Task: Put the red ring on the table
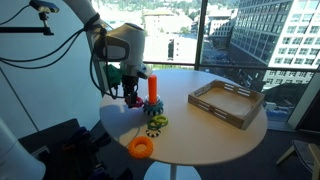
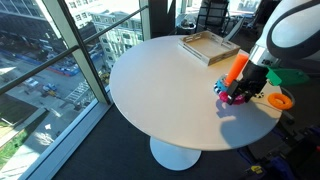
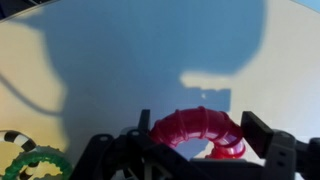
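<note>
The red ring (image 3: 195, 130) sits between my gripper's (image 3: 200, 142) two fingers in the wrist view, and the fingers are closed against its sides. In both exterior views the gripper (image 1: 133, 97) (image 2: 240, 92) hangs low over the beige round table (image 1: 205, 135) (image 2: 160, 90), just beside the upright orange-red peg (image 1: 152, 88) (image 2: 235, 68). I cannot tell whether the ring touches the table top. The arm's shadow lies on the table under the ring.
A green ring (image 3: 35, 165) and a black-and-white striped ring (image 3: 12, 140) lie near the peg's base (image 1: 155, 123). An orange ring (image 1: 141, 147) (image 2: 279, 100) lies near the table edge. A rectangular wooden tray (image 1: 227, 103) (image 2: 208, 46) stands further across the table.
</note>
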Robot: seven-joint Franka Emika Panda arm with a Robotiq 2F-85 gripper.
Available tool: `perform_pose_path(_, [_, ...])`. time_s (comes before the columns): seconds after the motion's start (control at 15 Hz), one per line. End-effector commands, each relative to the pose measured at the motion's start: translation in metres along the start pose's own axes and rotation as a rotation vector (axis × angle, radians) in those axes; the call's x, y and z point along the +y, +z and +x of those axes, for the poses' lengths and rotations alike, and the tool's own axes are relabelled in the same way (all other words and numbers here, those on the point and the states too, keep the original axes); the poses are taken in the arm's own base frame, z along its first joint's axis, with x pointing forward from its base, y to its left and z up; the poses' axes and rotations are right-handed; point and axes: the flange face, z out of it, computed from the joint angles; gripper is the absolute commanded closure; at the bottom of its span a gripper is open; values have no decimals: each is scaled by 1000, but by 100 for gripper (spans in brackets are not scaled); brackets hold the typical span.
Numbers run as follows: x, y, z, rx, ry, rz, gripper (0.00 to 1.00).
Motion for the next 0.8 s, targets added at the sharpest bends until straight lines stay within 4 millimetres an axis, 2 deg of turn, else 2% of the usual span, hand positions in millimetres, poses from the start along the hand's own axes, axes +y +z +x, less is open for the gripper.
perform_pose_path(0.0, [0,-3,8,3,-4,-16,29])
perform_pose_path(0.2, [0,-4,8,2,-9,-23,8])
perform_pose_path(0.33, [1,-5,8,1,-13,-27,0])
perform_pose_path(0.73, [2,-11,9,-3,-14,-26,0])
